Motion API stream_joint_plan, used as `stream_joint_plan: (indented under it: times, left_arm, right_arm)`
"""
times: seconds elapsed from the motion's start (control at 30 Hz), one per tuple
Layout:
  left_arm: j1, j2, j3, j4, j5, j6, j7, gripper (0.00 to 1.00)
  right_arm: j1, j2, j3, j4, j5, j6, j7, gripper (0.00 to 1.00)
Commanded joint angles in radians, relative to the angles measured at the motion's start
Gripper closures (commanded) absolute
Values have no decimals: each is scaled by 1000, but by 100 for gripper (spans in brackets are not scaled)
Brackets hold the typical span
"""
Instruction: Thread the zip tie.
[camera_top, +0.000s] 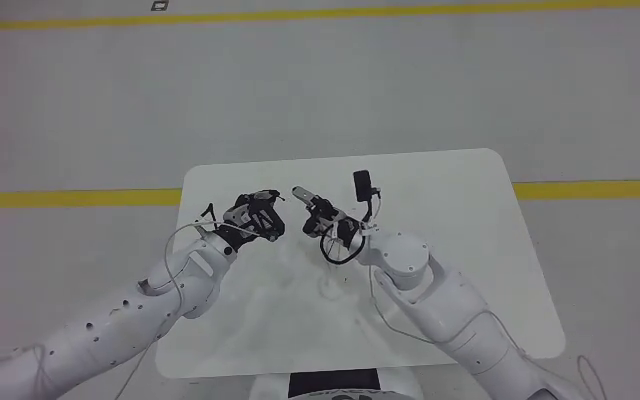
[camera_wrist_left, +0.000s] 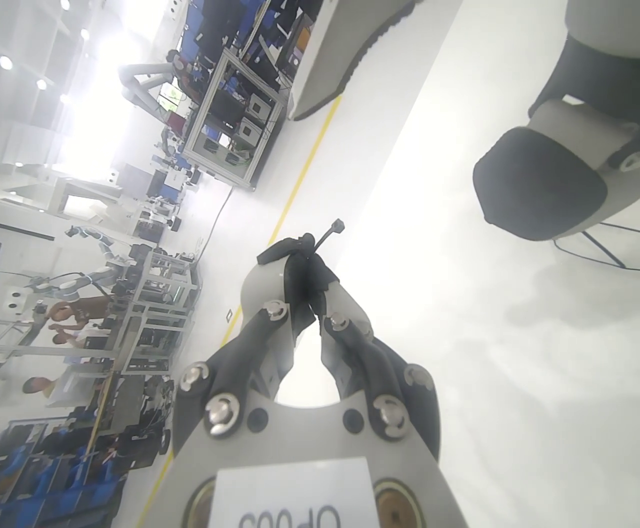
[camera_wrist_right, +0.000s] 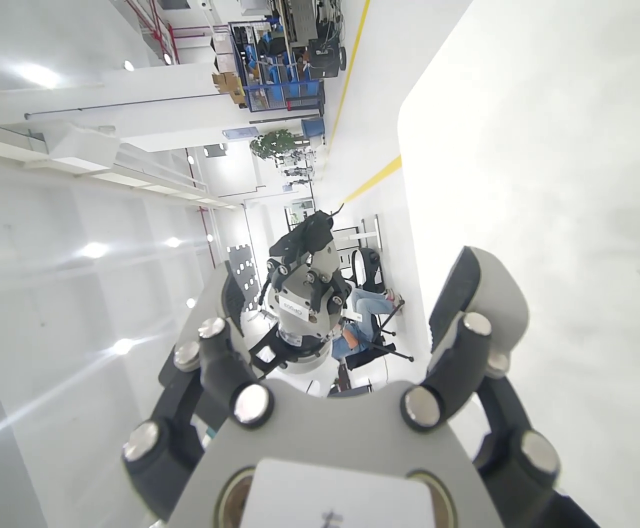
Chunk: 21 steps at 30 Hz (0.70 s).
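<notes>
My left gripper (camera_wrist_left: 305, 255) is shut on a thin black zip tie (camera_wrist_left: 327, 234); a short stretch with the small square head sticks out past the fingertips. In the top view the left gripper (camera_top: 262, 212) hovers above the left middle of the white table (camera_top: 450, 200), facing my right gripper (camera_top: 312, 203) a short gap away. The right gripper (camera_wrist_right: 345, 270) is open with nothing between its fingers and points at the left gripper (camera_wrist_right: 312, 232), where the zip tie (camera_wrist_right: 336, 211) pokes out. One padded finger (camera_wrist_left: 540, 195) of the right gripper looms close in the left wrist view.
A black cable loop (camera_top: 336, 250) hangs from the right arm's wrist. The table's rounded edge (camera_wrist_right: 407, 125) borders a floor with yellow lines (camera_top: 90, 198). Racks and seated people are in the room far behind.
</notes>
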Motion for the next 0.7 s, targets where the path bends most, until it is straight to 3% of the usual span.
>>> stream_joint_plan:
  times: [0.0,0.13,0.27,0.47,0.67]
  left_arm:
    - [0,0,0,0,0,0,0,100]
    - [0,0,0,0,0,0,0,100]
    - [0,0,0,0,0,0,0,100]
    - [0,0,0,0,0,0,0,100]
    - [0,0,0,0,0,0,0,100]
  right_arm:
    - [0,-2,-3,5,1,-10,1,66]
    - [1,-8,-6,15,4,-30,-6,75]
    - [7,-15,-9,25,13,-46,-12,78]
    - [15,-24,-11,38,20,-101,-3,73]
    - [23,-31,-19,46,12,-107,-6,77]
